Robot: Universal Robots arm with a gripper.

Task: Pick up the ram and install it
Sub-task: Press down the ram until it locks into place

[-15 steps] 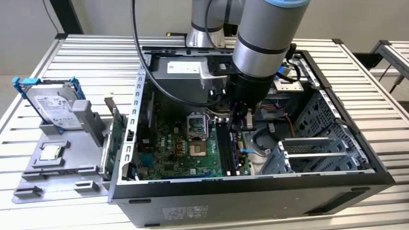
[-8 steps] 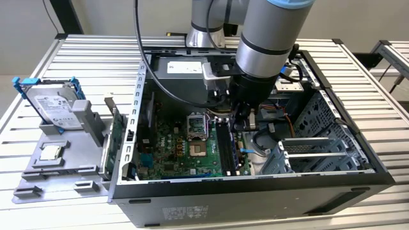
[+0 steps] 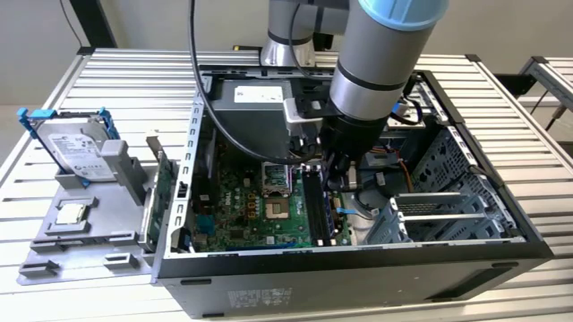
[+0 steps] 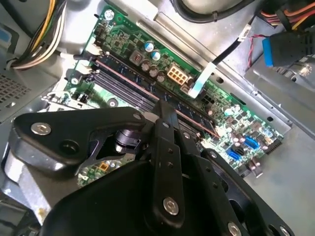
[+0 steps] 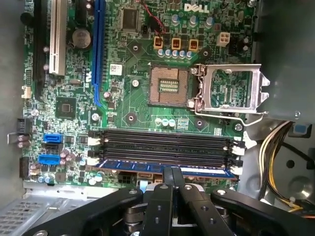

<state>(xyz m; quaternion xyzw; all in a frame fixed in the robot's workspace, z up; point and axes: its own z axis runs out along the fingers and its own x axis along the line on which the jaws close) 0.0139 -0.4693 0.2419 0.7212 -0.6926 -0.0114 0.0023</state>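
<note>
The gripper is seen low inside the open computer case, right over the long memory slots of the green board. In both wrist views its two black fingers are pressed close together on the top edge of the ram (a thin stick with a blue edge), which is stood upright in the slot nearest the gripper, beside three empty dark slots. On the grey tray at the exterior view's left, a hard drive is propped up, and a small silver chip is laid flat.
</note>
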